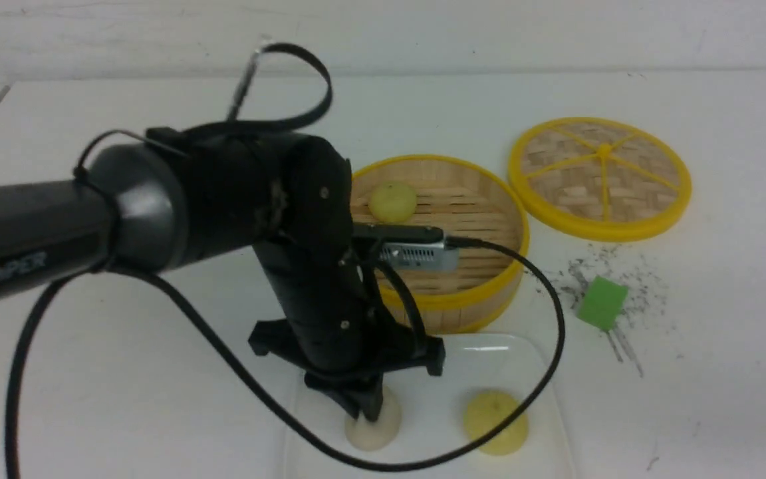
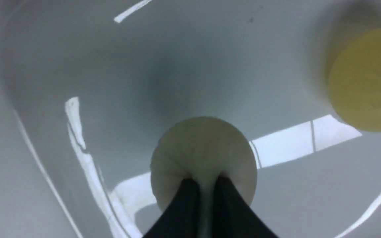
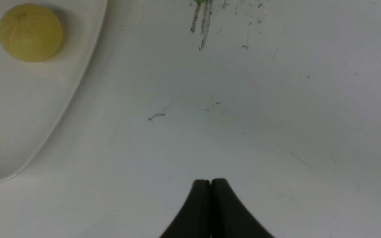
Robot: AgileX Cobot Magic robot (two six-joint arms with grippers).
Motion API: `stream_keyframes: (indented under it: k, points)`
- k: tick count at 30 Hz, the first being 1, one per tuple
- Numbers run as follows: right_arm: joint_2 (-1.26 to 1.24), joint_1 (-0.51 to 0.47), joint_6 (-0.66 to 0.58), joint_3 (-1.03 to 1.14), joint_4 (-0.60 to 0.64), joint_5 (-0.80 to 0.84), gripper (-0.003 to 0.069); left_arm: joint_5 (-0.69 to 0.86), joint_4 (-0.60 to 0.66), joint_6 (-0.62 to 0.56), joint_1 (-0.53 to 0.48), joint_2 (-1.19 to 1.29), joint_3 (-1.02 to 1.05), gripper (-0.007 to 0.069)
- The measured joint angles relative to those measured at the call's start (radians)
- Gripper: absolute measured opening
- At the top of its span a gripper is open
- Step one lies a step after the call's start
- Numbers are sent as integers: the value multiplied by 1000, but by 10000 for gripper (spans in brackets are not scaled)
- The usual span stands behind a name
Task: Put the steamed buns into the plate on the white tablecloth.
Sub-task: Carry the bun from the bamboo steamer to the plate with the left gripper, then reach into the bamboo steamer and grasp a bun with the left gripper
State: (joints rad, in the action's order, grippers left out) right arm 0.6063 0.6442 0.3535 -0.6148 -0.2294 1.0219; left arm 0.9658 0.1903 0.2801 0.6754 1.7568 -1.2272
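Observation:
The off-white steamed bun (image 1: 383,429) (image 2: 203,145) rests on the plate (image 1: 489,362) (image 2: 111,82), near its left side. My left gripper (image 1: 366,411) (image 2: 206,181) points straight down onto it, its fingers pinched on the bun's top with only a sliver between them. A pale yellow bun (image 1: 496,422) (image 2: 367,79) (image 3: 30,32) lies loose in the plate to the right. A second yellow bun (image 1: 393,201) sits in the steamer basket (image 1: 483,293). My right gripper (image 3: 210,181) is shut and empty, hovering over the white tablecloth (image 3: 243,99) beside the plate (image 3: 18,115); the front view does not show it.
The woven yellow-rimmed lid (image 1: 599,176) lies flat behind and right of the basket. A flat green square lies on dark smudges to the basket's right. My left arm and its cable hang over the plate's left half and hide part of the basket.

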Motion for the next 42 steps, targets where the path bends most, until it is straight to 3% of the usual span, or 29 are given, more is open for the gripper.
stream_keyframes:
  k: [3,11,16,24,32,39,42]
  points:
    - [0,0,0,0,0,0,12,-13,0,3,5,26,1,139]
    - [0,0,0,0,0,-26,21,54,-9,9,6,29,-162,424]
    - [0,0,0,0,0,-84,27,133,-78,73,-22,86,-388,486]
    - [0,0,1,3,-12,-155,30,216,-106,132,-178,409,-854,494]
    - [0,0,1,32,-25,-166,32,229,-94,131,-199,628,-1134,467]
    - [0,0,1,40,-37,-170,41,216,-125,118,-190,711,-1174,356]
    - [0,0,1,40,-42,-172,46,218,-138,64,-184,714,-1177,189]
